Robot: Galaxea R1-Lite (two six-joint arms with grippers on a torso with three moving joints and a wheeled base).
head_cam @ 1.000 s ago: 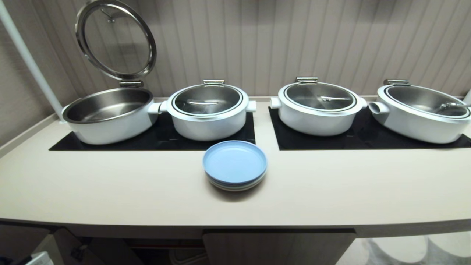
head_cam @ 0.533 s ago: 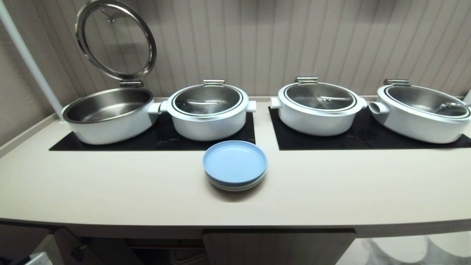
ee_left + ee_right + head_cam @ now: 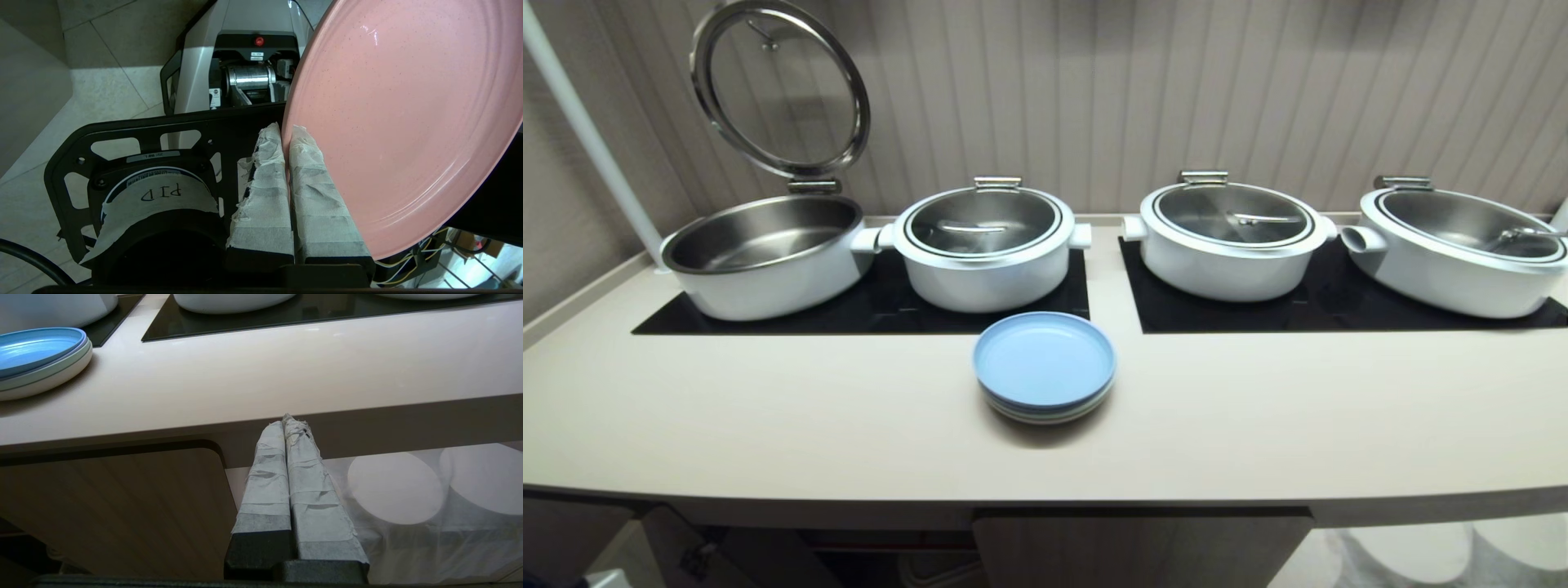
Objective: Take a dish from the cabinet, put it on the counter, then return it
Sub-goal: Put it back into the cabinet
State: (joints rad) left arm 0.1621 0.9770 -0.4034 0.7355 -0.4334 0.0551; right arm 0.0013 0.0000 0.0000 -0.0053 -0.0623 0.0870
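One pink plate (image 3: 400, 122) is clamped by its rim in our left tool (image 3: 286, 134), low beside the robot base; next we must lift it onto the desk (image 3: 1258, 425) while our right tool (image 3: 286, 424) rests pressed together.

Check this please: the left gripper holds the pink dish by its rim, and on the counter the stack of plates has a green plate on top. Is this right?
Not quite: the top plate of the stack is blue, not green, as the head view shows. The rest is right: the left gripper holds the pink dish by its rim, and the stack is on the counter.
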